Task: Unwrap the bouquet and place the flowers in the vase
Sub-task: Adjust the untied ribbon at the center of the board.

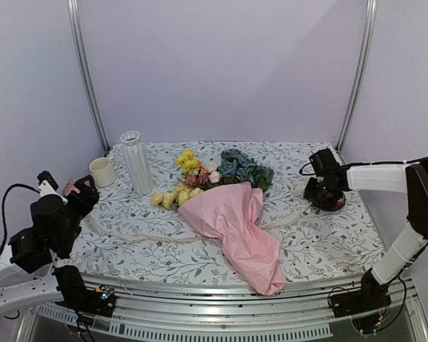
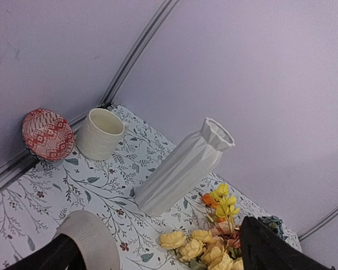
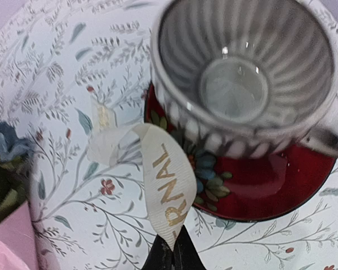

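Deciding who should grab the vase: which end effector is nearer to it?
Left. The left end effector sits just near-left of the vase; the right end effector is far to its right, pinching a ribbon.

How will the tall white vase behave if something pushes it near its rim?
The vase stands tall on a narrow base, so it would probably tip rather than slide. It looks like hard ceramic, probably stiff and breakable. Its ribbed sides may help grip.

Pink-wrapped bouquet [image 1: 232, 228] lying flat, flowers [image 1: 200, 174] at far end, white ribbed vase [image 1: 137, 162] upright beside them, ribbon [image 3: 169, 185] apart
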